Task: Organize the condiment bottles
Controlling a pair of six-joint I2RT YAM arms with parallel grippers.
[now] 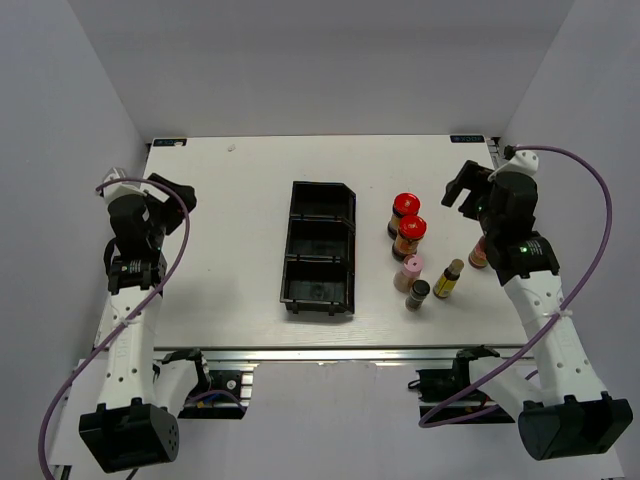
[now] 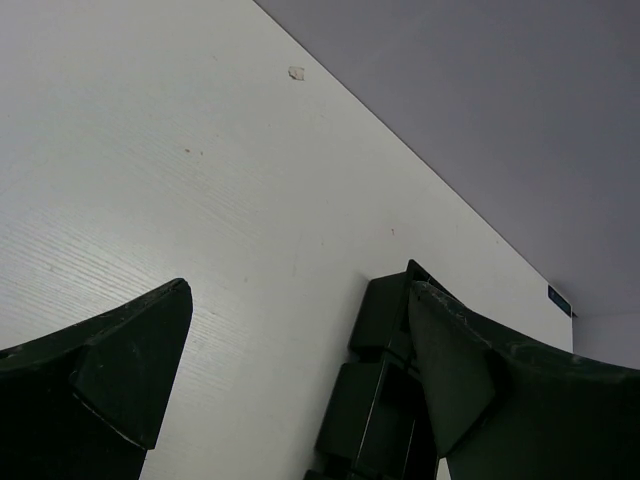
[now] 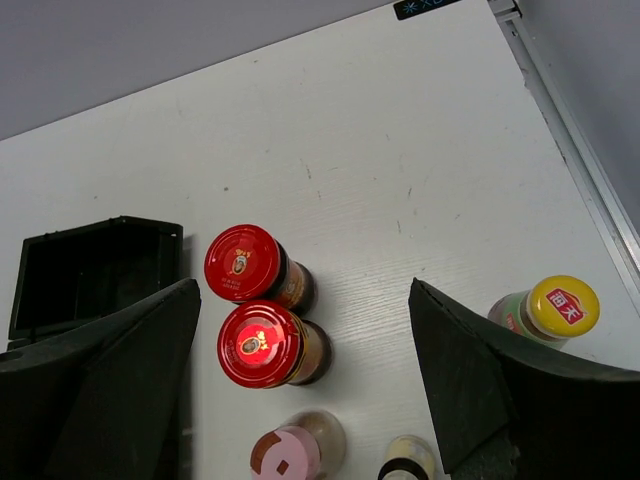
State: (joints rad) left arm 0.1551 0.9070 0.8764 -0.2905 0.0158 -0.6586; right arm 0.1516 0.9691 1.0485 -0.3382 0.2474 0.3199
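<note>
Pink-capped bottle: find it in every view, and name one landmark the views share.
Top external: pink-capped bottle, right of the black bin, lower centre-right.
Left wrist: not in it.
Right wrist: bottom edge, near centre, below two red-lidded jars.
Shared landmark: the black bin, in all three views (left wrist, right wrist).

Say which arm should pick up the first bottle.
Right. The right gripper hovers open beside the condiment bottles; the left gripper sits beyond the bin, far from them.
</note>
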